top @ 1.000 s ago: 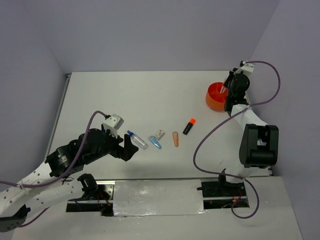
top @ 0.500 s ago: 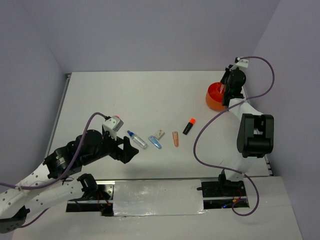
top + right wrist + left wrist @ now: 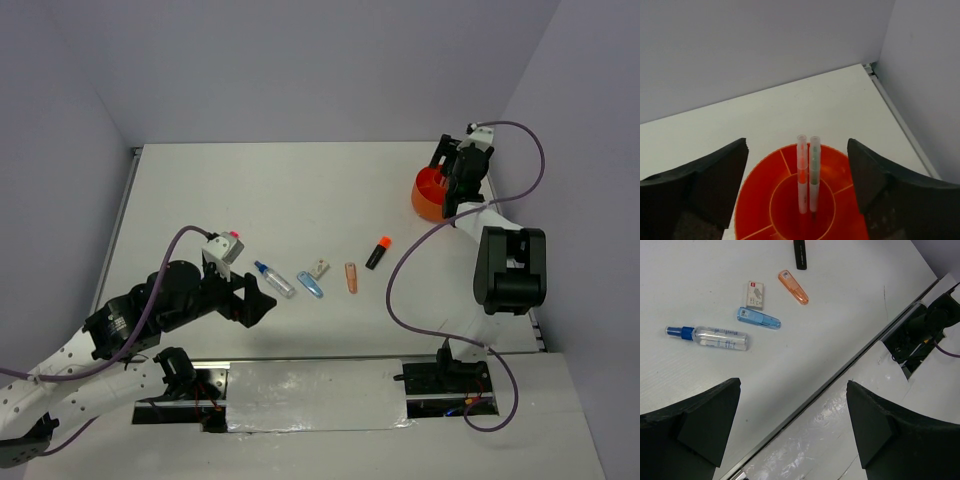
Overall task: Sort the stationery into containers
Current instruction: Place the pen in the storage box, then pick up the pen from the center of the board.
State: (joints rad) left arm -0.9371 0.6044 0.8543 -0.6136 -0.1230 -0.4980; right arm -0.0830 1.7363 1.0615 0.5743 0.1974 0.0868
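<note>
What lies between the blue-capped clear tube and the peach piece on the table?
The blue clip and the small whitish block lie there, side by side; the top view and the left wrist view show it.

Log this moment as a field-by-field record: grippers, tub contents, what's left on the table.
left gripper: open, empty, over the table near the clear tube
right gripper: open, above the orange tub
tub contents: two pens upright in the centre compartment
on table: clear tube, blue clip, whitish block, peach piece, orange-capped highlighter
</note>
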